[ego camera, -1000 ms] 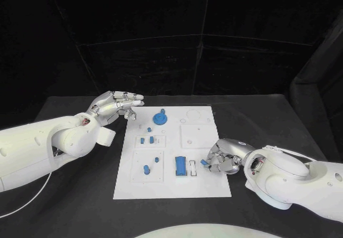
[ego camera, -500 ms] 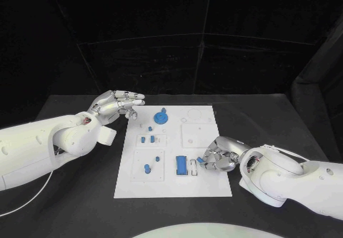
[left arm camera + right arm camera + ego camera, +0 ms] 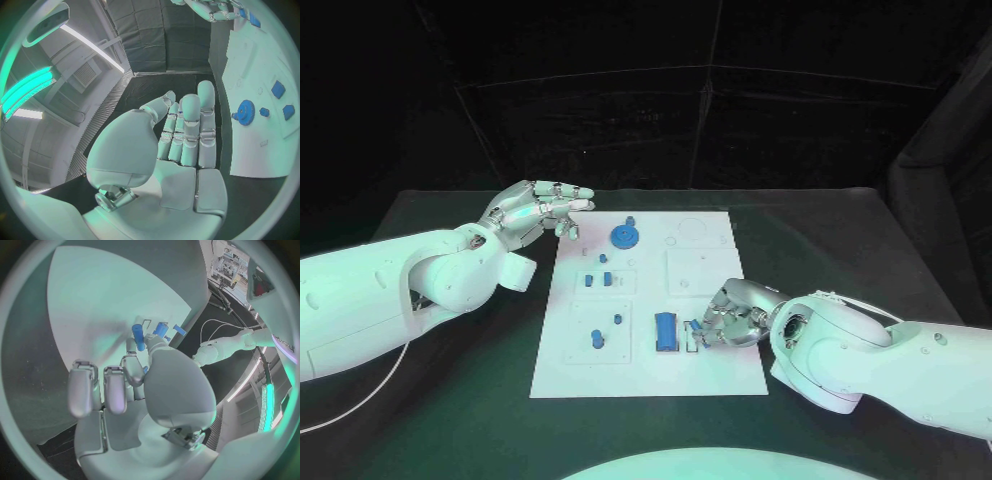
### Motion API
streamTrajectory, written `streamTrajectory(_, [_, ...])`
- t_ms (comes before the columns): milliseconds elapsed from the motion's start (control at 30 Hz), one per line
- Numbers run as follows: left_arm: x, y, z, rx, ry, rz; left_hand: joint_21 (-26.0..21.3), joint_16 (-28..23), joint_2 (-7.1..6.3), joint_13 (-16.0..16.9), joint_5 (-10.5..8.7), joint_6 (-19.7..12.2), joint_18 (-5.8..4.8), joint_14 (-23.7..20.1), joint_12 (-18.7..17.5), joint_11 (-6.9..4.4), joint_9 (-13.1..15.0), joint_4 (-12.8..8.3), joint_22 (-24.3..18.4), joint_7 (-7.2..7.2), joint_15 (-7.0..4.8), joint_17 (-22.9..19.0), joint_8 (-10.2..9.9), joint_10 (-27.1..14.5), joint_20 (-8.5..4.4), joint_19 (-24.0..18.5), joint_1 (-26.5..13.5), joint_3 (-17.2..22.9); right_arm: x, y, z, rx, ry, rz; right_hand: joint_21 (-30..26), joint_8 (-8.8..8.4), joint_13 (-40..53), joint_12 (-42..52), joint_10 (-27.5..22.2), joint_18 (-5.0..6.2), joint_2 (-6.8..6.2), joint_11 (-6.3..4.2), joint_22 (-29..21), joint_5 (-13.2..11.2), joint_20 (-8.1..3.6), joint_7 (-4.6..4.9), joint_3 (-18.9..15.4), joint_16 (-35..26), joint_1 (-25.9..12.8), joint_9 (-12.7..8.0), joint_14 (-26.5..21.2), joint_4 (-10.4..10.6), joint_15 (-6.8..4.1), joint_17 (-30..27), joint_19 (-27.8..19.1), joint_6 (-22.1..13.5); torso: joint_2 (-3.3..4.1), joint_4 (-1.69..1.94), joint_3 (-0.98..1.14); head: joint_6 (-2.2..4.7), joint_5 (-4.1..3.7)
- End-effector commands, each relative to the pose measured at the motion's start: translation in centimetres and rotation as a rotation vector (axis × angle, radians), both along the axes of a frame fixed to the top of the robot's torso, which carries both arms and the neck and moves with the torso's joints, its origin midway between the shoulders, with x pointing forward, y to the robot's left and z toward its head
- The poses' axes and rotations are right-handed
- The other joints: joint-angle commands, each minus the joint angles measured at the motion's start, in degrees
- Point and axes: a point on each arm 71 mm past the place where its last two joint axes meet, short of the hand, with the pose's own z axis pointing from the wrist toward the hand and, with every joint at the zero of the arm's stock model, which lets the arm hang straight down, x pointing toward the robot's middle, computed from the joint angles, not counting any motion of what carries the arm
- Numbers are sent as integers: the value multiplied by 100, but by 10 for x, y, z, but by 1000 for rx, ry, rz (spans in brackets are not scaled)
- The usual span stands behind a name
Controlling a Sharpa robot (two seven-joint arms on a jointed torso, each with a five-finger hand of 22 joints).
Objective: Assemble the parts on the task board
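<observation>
Blue parts scattered over board [image 3: 646,375]: gear [image 3: 626,237] far end, block [image 3: 666,332] near end. Task midway, my guess. Right hand [image 3: 730,318] pinches small part [image 3: 698,326] beside block. Left hand [image 3: 531,212] empty, fingers apart, off board.

White task board [image 3: 711,375], blue parts [image 3: 666,332], black table [image 3: 862,240].
</observation>
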Motion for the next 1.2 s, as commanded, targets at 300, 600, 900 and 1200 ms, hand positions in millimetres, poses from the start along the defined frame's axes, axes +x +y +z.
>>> streamTrajectory(300, [-1, -1, 1, -11, -2, -10, -21, -22, 22, -1, -3, 9, 80, -41, 23, 7, -10, -4, -5, 11, -13, -5, -32, -24, 8, -25, -22, -45, 1, 5, -4, -22, 42, 2, 33, 28, -27, -70, 41, -116, 4, -33, 185, -18, -54, -19, -23, 48, -156, 14, 419, 92, -45, 565, 86, 84, 2, -7, 1, -25, 25])
streamTrajectory(600, [-1, -1, 1, -11, -2, -11, -30, -18, 22, -2, -4, 2, 78, -42, 22, 14, -10, 8, -12, 18, -9, -15, -37, -32, 11, -22, -48, -68, 0, 9, -5, -29, 52, 17, 84, 26, -8, -48, 107, -136, 40, -50, 276, -41, -67, -40, -161, 111, -473, 27, 442, 164, -58, 682, 127, 160, -1, 5, 6, -31, 17])
streamTrajectory(900, [-1, 0, 1, -11, 0, -12, -34, -17, 26, -2, -4, 0, 77, -43, 22, 15, -10, 16, -15, 19, -6, -21, -39, -35, 12, -21, -61, -77, 1, 9, -5, -28, 48, 11, 94, 7, -14, -72, 131, -140, 128, -53, 297, 1, -69, -46, -362, 121, -777, 32, 444, 169, -61, 703, 136, 194, 0, -1, 1, -30, 17])
streamTrajectory(1200, [-1, 0, 1, -10, 1, -12, -34, -17, 26, -2, -4, 0, 77, -43, 22, 15, -10, 16, -15, 19, -6, -21, -39, -35, 12, -21, -61, -77, 2, 9, -4, -25, 37, 10, 98, -9, -11, -89, 150, -142, 272, -61, 309, -838, -73, -60, -641, 125, -1146, 46, 445, 144, -65, 715, 140, 222, -4, 1, 2, -40, 4])
